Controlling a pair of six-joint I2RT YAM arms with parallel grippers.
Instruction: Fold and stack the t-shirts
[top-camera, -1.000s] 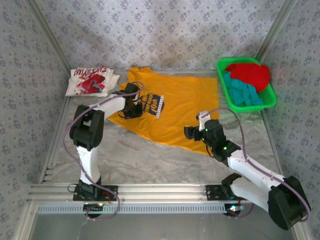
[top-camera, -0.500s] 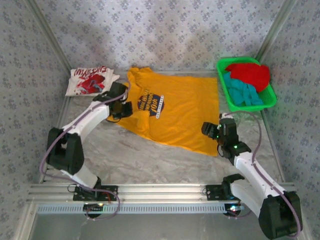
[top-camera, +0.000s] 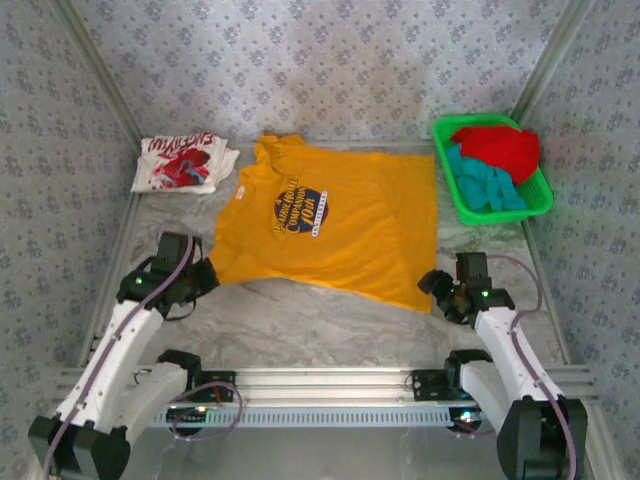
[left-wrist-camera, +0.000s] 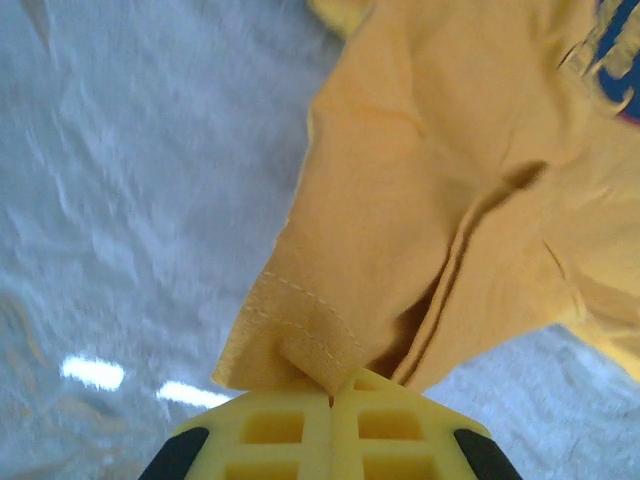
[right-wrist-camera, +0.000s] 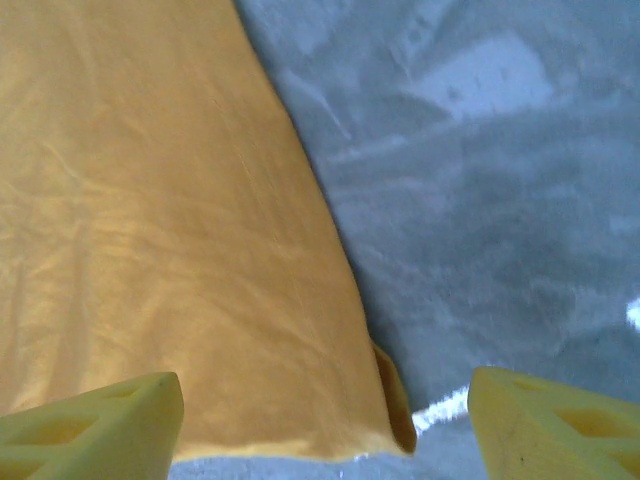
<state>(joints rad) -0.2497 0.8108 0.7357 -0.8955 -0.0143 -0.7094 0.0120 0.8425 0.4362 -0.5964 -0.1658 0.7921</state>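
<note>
the white tee (top-camera: 183, 163) lies folded beyond the left gripper (left-wrist-camera: 333, 398), itself pinched on the sleeve of the unfolded yellow tee (top-camera: 345, 225), whose hem corner sits between the parted jaws of the right gripper (right-wrist-camera: 325, 420), while the red tee (top-camera: 500, 145) and teal tee (top-camera: 482, 185) wait in the basket (top-camera: 505, 213).

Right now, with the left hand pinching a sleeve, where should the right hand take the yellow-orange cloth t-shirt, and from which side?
Take the near right hem corner of the yellow-orange cloth t-shirt. It lies flat on the grey marbled table with its edge curled up slightly, and the open right hand straddles it. Probably come straight down from above, pinching that lip.
</note>
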